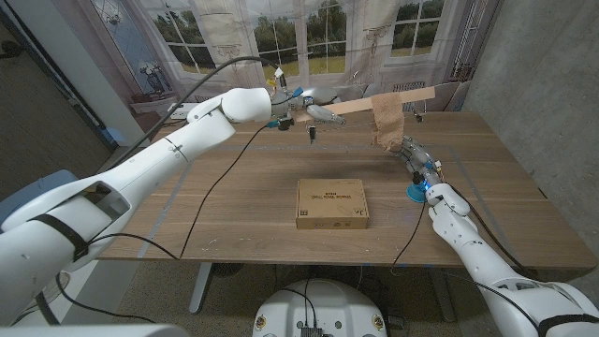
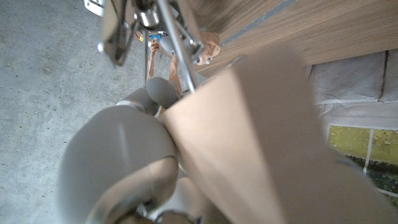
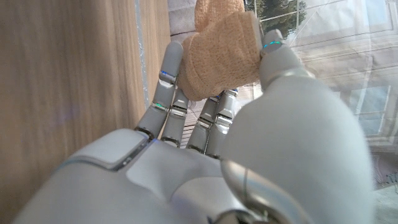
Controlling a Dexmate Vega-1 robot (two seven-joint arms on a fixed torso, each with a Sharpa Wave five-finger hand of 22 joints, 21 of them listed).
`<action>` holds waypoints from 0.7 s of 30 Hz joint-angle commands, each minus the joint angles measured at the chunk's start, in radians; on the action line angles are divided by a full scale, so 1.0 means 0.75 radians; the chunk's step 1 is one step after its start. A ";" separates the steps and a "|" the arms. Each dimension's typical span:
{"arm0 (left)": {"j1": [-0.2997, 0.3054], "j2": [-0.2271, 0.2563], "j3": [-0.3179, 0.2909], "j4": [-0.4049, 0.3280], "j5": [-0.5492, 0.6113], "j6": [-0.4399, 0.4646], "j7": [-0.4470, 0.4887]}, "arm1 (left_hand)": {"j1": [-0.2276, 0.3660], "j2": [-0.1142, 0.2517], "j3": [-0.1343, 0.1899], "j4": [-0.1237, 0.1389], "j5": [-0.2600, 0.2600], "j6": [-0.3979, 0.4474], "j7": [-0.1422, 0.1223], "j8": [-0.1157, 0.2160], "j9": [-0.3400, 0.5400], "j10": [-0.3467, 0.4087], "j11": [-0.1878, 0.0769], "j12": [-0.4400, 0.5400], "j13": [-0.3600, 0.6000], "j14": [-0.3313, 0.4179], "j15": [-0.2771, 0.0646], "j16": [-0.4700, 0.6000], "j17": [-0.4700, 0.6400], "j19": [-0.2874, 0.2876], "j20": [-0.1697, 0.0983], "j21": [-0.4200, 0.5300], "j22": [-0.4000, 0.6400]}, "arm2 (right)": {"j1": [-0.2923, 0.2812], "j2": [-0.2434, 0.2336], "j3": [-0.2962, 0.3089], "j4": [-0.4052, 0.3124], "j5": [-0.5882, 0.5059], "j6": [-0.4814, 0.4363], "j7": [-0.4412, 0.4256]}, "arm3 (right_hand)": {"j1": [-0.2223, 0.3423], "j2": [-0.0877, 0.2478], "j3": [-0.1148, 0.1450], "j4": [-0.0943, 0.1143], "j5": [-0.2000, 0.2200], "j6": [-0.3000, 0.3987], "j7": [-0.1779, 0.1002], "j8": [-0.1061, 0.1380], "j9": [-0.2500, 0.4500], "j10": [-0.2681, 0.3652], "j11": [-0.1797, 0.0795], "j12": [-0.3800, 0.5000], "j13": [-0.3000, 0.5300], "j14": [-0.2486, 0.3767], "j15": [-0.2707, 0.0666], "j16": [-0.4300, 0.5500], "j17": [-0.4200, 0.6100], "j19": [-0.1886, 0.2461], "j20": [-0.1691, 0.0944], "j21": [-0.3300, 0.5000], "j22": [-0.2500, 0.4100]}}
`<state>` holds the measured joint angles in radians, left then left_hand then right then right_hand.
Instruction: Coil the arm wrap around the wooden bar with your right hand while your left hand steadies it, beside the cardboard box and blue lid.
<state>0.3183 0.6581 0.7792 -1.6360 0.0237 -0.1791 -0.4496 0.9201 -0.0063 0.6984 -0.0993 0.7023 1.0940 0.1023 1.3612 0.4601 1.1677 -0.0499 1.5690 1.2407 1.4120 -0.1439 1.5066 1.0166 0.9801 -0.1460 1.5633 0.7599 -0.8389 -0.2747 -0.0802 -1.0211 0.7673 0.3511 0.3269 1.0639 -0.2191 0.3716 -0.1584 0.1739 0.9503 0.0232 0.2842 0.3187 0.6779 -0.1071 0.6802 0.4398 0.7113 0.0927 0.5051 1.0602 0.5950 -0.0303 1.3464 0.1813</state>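
Left hand (image 1: 304, 110) was clamped on one end of the wooden bar (image 1: 393, 101), holding it up off the table (image 1: 243, 197) at the far side. Bar ran out from that hand toward the robot's right, roughly level. Left wrist view: bar (image 2: 261, 124) sat right against the curled fingers (image 2: 124, 162), filling the frame beside them.

Arm wrap (image 1: 387, 122) hung draped over the bar, well along it from the left hand, loose tail dangling down toward the right hand (image 1: 416, 161). Right hand was just under that tail with fingers closed on it; right wrist view showed the wrap (image 3: 221, 56) pinched between thumb and fingers (image 3: 165, 81).

Cardboard box (image 1: 332, 203) lay flat on the table, nearer the robot than both hands, between them. Blue lid (image 1: 415, 193) sat on the table just beside the right hand's wrist, partly hidden by it.
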 commanded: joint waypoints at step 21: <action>0.003 -0.004 -0.001 -0.013 0.024 -0.004 0.029 | 0.000 0.015 0.008 -0.005 0.003 -0.034 0.021 0.010 -0.003 0.007 -0.011 0.009 0.004 -0.005 -0.001 0.012 0.010 -0.001 -0.035 -0.001 0.002 | -0.391 -0.055 0.019 -0.427 0.055 0.397 -0.076 | 0.465 0.459 0.019 0.004 0.001 0.015 0.005 -0.010 0.010 0.246 0.140 -0.003 0.019 0.642 -0.424 -0.021 0.019 -0.048 -0.200 0.020 -0.002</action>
<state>0.3126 0.6533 0.7831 -1.6282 0.0303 -0.1884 -0.4497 0.9196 -0.0063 0.7004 -0.1013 0.7023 1.0890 0.0974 1.3623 0.4560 1.1677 -0.0499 1.5685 1.2407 1.4129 -0.1429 1.5066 1.0168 0.9801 -0.1461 1.5633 0.7594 -1.0498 -0.2961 -0.0549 -1.2629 0.8082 0.5332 0.2771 1.0639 -0.2191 0.3731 -0.1570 0.1739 0.9505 0.0234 0.2834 0.3230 0.6918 -0.1038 0.6707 0.4488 0.7185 0.0996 0.4903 1.0714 0.5918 -0.0299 1.3551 0.1765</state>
